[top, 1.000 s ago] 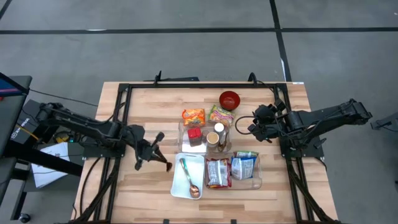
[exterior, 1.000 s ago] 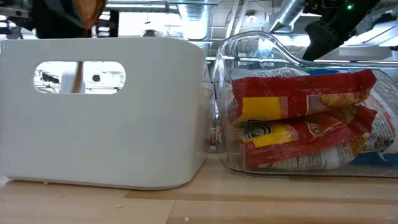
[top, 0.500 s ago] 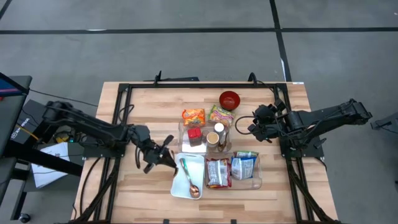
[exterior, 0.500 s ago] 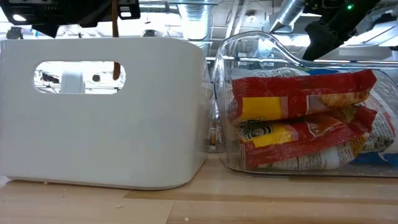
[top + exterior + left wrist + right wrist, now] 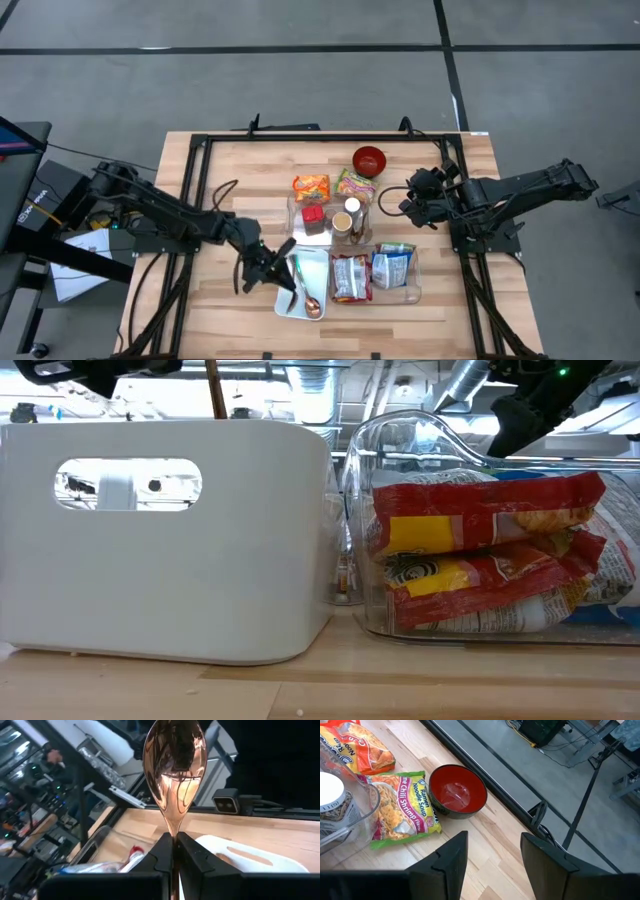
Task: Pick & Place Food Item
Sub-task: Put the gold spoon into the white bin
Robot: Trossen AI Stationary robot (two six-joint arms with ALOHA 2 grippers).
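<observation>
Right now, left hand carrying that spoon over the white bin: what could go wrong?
1. The left hand pinches the copper spoon only by its thin handle, so it might pivot or slip.
2. A spoon already lies in the white bin; a drop could land on it and bounce out.
3. The clear container of snack packets sits right beside the bin, so overshoot may knock it.
</observation>
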